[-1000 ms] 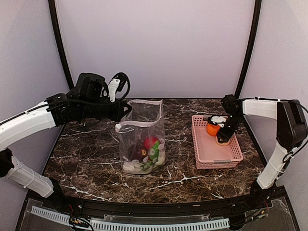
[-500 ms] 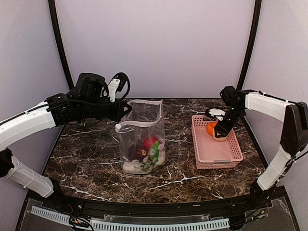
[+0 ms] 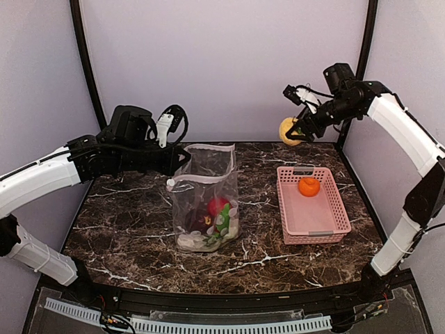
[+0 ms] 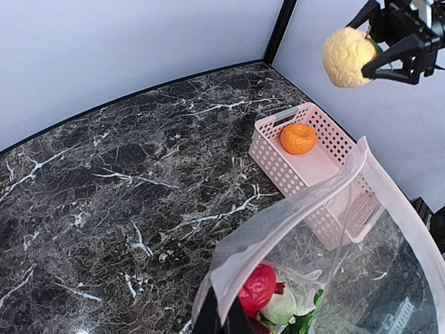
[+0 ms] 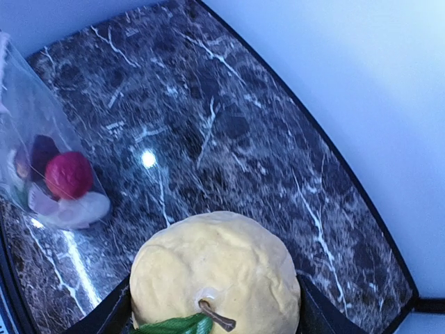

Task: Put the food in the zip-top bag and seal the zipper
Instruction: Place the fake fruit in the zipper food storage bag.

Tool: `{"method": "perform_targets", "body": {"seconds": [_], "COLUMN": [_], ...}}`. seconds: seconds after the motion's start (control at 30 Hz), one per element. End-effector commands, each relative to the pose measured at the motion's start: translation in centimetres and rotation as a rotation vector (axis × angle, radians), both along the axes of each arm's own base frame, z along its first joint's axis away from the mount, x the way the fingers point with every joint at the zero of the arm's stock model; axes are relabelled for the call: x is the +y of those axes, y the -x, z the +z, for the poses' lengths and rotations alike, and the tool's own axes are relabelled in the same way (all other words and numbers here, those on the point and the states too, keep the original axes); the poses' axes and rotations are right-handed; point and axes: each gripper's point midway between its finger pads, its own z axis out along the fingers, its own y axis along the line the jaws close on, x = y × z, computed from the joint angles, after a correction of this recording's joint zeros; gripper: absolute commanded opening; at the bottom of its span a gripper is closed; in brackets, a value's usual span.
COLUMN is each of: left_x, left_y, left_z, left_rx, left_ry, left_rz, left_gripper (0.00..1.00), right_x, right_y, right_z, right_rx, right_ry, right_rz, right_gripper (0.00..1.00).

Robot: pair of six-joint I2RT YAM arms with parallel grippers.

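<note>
Pinching the zip-top bag's (image 3: 206, 202) zipper (image 3: 203, 178) edge in the tightly closed left gripper (image 4: 224, 321), holding the bag upright and open mid-table, with a red ball (image 3: 217, 206) and white pieces inside. Showing an orange toy fruit (image 3: 309, 186) lying in the pink basket (image 3: 314, 224) to the right. Clamping a yellow toy fruit (image 3: 287, 130) between the right gripper's (image 3: 293, 131) fingers, high beyond the basket.

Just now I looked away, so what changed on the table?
The right gripper took the yellow fruit out of the pink basket and raised it high. The orange fruit stayed in the basket; the left gripper stayed shut on the rim of the zip-top bag.
</note>
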Motion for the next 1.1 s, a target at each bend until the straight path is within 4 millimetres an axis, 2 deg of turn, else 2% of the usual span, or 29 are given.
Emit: {"method": "perform_targets", "body": {"seconds": [0.0,0.17,0.27,0.43,0.73,1.07], "left_x": [0.1,0.1,0.2,0.2,0.3,0.6], "left_y": [-0.3,-0.3,-0.2,-0.1,0.0,0.4], "left_z": [0.7,1.1,1.2,1.3,1.7,1.6], "left_rx": [-0.003,-0.007,-0.008,-0.003,-0.005,0.004], "left_ry": [0.013,0.023,0.027,0.034,0.046,0.06], "left_rz": [0.014,0.019,0.022,0.02,0.022,0.023], "left_gripper": [0.01,0.01,0.01,0.01,0.01,0.01], "right_x": [4.4,7.6,9.4,12.3,17.0,19.9], "right_y": [2.0,5.1,7.2,10.3,13.4,14.4], "right_z": [4.9,9.7,11.3,12.7,11.7,9.0], "right_rx": [0.004,-0.082,-0.129,-0.146,-0.052,-0.011], "right_ry": [-0.204,-0.333,-0.362,-0.405,-0.425,-0.373], "right_rz": [0.162,0.326,0.406,0.52,0.645,0.684], "right_gripper": [0.48,0.5,0.51,0.53,0.54,0.56]}}
